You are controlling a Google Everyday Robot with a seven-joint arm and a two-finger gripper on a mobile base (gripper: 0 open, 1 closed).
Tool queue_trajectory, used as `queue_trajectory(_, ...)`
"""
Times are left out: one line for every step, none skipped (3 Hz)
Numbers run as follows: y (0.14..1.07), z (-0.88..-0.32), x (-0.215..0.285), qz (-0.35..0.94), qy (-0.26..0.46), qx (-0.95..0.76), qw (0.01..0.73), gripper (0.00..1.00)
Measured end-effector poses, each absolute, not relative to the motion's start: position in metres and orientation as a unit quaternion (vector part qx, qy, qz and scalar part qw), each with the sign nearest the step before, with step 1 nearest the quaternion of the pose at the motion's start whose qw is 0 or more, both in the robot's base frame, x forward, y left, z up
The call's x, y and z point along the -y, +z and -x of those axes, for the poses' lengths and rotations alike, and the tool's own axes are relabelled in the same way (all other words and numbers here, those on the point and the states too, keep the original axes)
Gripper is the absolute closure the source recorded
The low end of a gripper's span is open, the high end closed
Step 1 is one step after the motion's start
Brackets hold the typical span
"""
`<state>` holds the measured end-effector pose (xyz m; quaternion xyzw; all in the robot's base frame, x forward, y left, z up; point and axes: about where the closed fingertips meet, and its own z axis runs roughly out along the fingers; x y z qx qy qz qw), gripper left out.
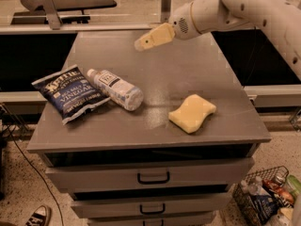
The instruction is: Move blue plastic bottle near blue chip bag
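The blue plastic bottle [115, 89] lies on its side on the grey cabinet top [155, 69], white cap toward the back left. It lies right beside the blue chip bag [70, 93], which lies flat at the left with white lettering showing. My gripper [141, 43] is raised above the back middle of the top, well clear of the bottle, and holds nothing.
A yellow sponge [192, 113] lies at the right front of the top. Drawers with black handles [153, 178] are below. A wire basket of items [263, 199] stands on the floor at the lower right. A shoe [37, 215] is at the lower left.
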<state>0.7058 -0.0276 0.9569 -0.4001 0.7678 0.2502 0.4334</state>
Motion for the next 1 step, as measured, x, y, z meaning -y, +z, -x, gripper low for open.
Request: queue_trajectory(0.9849,-0.7334,0.0718,0.351,0.249,-0.758,0.491,0.00)
